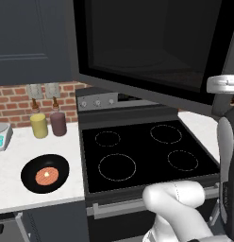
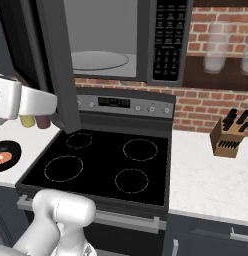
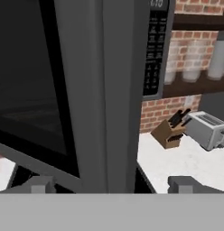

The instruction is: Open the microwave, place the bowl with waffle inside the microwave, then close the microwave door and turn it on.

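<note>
Up in the left base view, the microwave door point(image 1: 142, 47) stands swung open toward the camera, its black glass window filling the top of the picture. The bowl point(image 1: 45, 173) sits on the pale counter point(image 1: 15, 184) left of the black stove point(image 1: 147, 153), with the waffle point(image 1: 46, 176) lying inside it. Behind the bowl stand a yellow jar point(image 1: 38, 125) and a dark red jar point(image 1: 58, 123) against the brick wall.

From the right base view, the microwave point(image 2: 126, 40) shows its light grey interior and round turntable point(image 2: 98, 60), with the keypad panel point(image 2: 168, 40) to the right. The open door reaches out on the left, edge-on. The bowl point(image 2: 6, 155) rests at the far left edge, well apart from the arm. A knife block point(image 2: 228, 135) stands on the counter right of the stove.

Looking along the hand, the gripper point(image 3: 111, 185) has its fingertips point(image 3: 39, 184) spread wide apart and holds nothing. The door's grey edge point(image 3: 105, 90) rises just beyond the gap between the tips, its dark window to the left. A toaster point(image 3: 208, 128) and the knife block sit on the counter to the right.
</note>
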